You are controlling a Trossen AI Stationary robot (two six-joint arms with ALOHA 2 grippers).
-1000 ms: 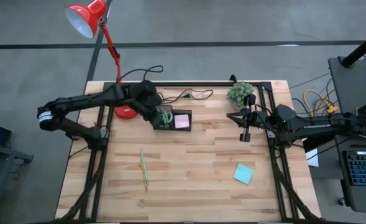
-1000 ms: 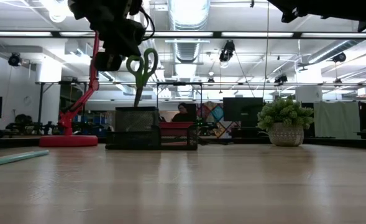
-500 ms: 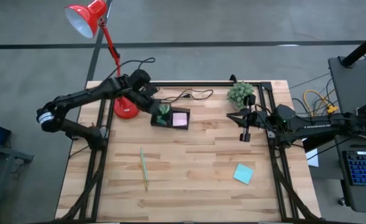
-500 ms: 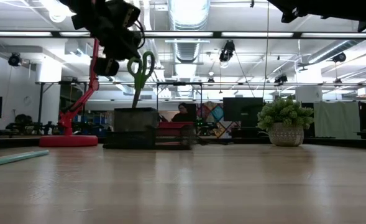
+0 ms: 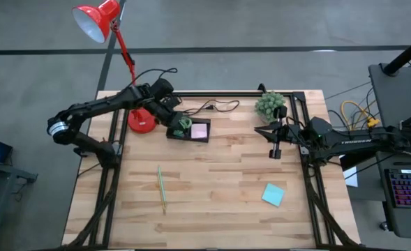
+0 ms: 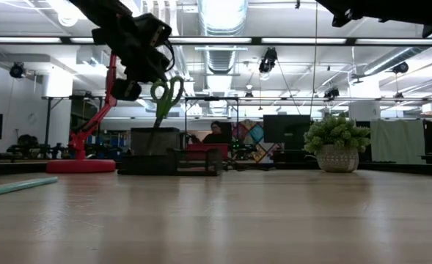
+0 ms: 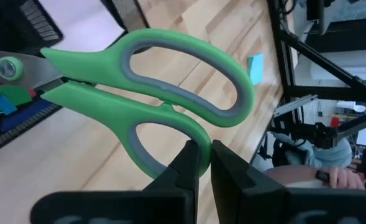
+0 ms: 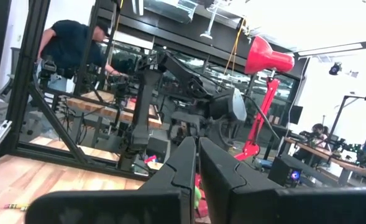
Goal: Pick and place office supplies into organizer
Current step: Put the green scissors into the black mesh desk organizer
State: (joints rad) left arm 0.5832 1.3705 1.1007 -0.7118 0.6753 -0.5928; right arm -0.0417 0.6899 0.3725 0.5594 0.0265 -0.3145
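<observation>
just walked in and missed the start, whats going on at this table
The left gripper is shut on the green-handled scissors by a handle loop, with their blades down in the black organizer at the back of the table. A pink sticky pad already sits in it. The green pencil and teal sticky pad lie loose. The right gripper waits shut beside the potted plant.

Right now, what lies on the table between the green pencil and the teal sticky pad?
Nothing: in the high view, only bare wooden table lies between the green pencil and the teal sticky pad.
</observation>
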